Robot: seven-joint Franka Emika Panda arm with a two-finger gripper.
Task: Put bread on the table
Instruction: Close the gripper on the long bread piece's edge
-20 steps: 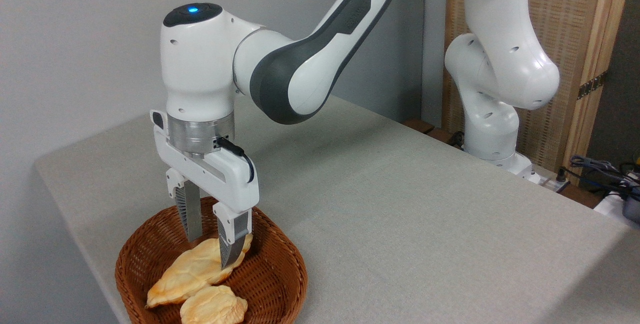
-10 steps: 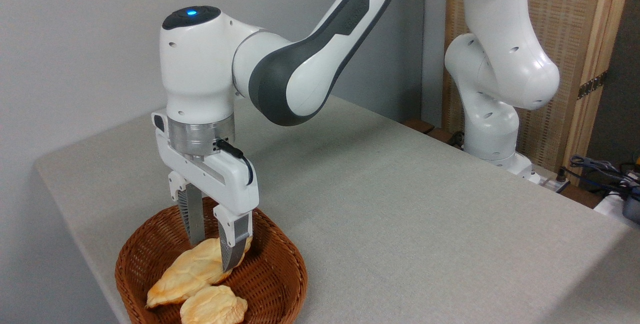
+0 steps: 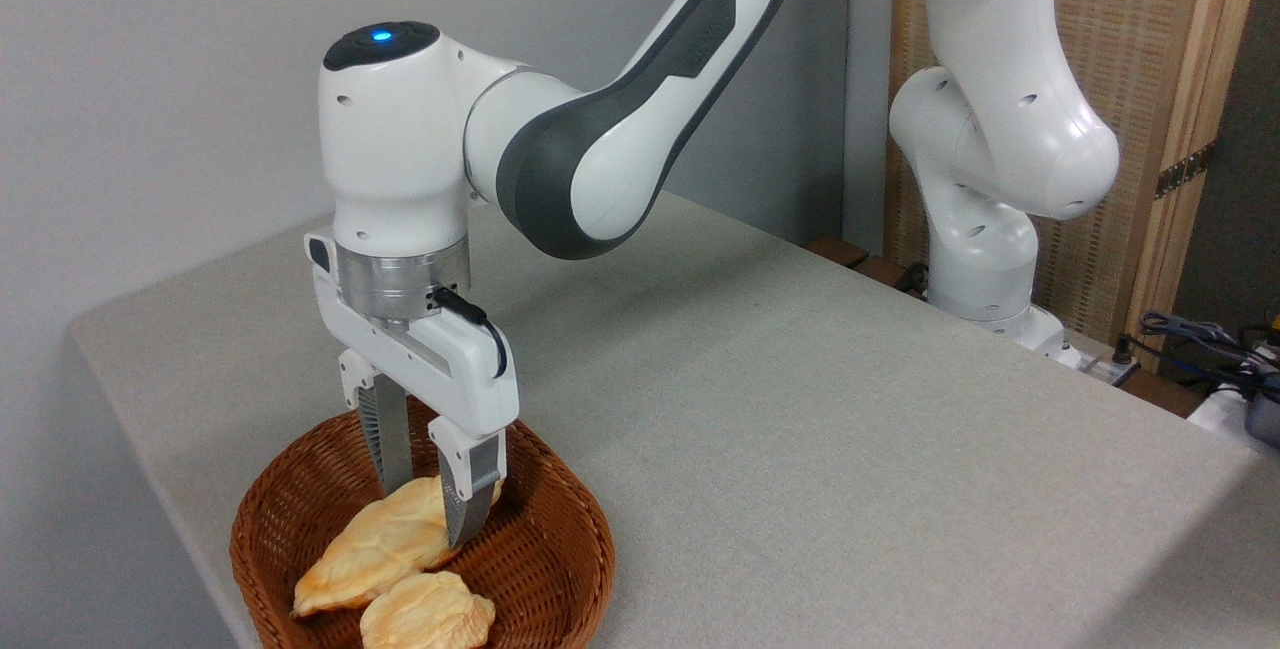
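The bread point(image 3: 372, 551), a long golden-yellow pastry with browner tips, lies in a brown wicker basket point(image 3: 588, 541) at the front left of the table point(image 3: 800, 429). My gripper point(image 3: 428, 515) points straight down into the basket. Its jaws are open and stand on either side of the bread's upper right end. One fingertip sits behind the pastry and the other in front of it. I cannot tell whether the pads touch the bread.
A smaller roundish bread piece point(image 3: 426, 615) lies in the basket just in front of the long one. The arm's white base point(image 3: 985, 259) stands at the table's far right edge, with cables point(image 3: 1200, 334) beside it. A grey wall runs behind.
The gripper has come down a little deeper into the basket around the bread's end. The bread and the smaller piece have not moved.
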